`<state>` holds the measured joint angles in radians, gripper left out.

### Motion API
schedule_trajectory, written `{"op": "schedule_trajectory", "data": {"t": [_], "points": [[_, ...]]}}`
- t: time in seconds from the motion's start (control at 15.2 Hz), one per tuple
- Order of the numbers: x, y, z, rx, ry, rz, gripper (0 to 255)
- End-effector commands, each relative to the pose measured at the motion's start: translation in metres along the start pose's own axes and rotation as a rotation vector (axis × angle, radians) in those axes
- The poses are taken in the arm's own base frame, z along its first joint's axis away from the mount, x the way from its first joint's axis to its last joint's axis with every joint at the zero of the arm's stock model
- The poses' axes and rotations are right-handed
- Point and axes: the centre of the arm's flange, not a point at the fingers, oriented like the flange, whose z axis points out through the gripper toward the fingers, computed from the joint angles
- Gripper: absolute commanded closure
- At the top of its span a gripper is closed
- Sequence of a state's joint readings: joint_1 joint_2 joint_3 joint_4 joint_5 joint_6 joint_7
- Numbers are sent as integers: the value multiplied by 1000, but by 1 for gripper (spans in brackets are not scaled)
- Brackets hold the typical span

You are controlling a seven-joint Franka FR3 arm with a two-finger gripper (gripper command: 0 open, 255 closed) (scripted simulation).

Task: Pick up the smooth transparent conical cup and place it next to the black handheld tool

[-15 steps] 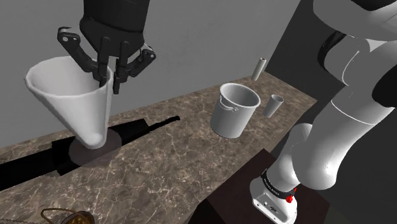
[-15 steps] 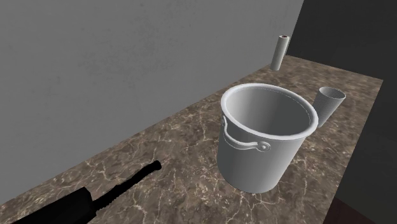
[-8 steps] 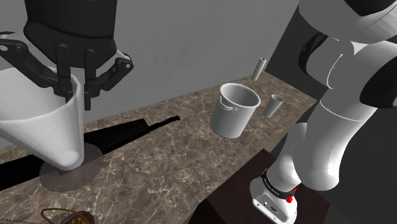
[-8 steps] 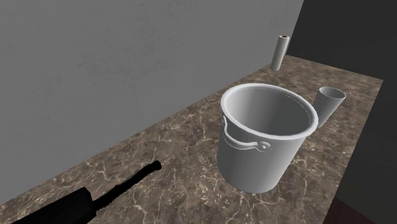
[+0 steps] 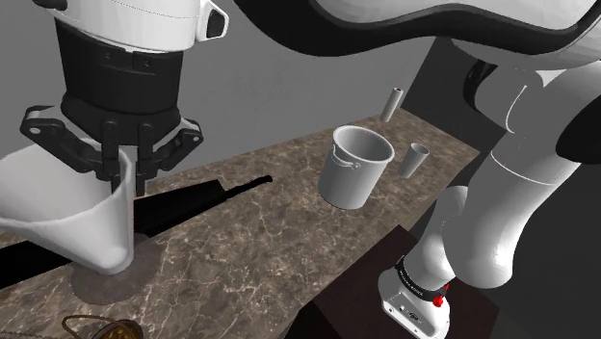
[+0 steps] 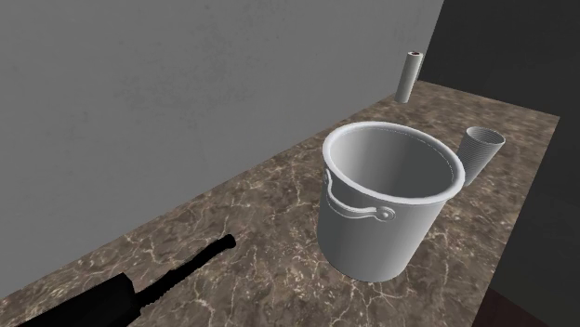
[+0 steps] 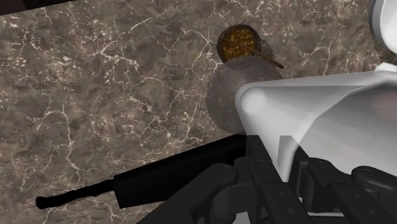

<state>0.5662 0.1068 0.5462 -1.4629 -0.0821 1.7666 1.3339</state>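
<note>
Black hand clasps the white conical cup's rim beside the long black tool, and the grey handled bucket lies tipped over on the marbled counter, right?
No: the second exterior view shows the grey handled bucket standing upright on the marbled counter. The black hand clasps the white conical cup by its rim.

bare counter between black tool and bucket, bowl near cup

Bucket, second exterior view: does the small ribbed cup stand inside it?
No, the ribbed cup sits on the counter beside the bucket.
</note>
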Motion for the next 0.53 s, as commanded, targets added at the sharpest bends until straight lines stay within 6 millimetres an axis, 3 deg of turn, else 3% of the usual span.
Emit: {"op": "schedule_trajectory", "data": {"t": [0.0, 0.46], "points": [[-1, 1, 10, 2, 1, 0, 255], [-4, 9, 46, 2, 1, 0, 255]]}}
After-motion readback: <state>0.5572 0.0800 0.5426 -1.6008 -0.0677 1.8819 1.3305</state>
